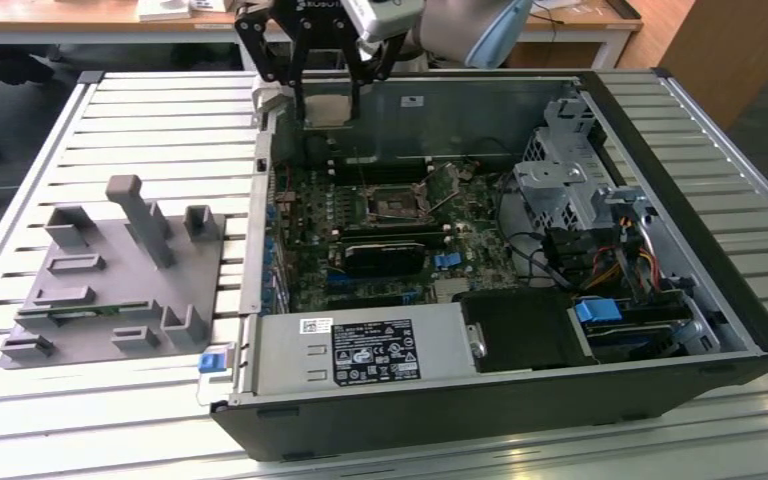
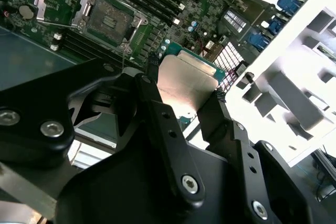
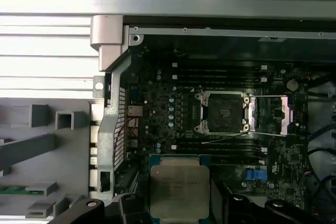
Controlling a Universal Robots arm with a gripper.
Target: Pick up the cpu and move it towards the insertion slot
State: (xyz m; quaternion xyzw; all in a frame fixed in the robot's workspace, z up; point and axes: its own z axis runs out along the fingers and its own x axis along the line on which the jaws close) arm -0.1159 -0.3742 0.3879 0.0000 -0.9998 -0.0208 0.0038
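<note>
Claw (image 2: 186, 95) clamped on the cpu (image 2: 189, 80), fingers (image 2: 157, 108) pinching its opposite edges (metal top facing the first wrist view). It hangs above the open case (image 1: 704, 300), with the slot (image 3: 220, 112) lying open on the board below, well apart from the claw.

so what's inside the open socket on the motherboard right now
The socket is empty: its dark contact bed shows, with the metal frame flipped open beside it. The chip is held in the end effector, away from the socket. What lies under the chip is covered.
</note>
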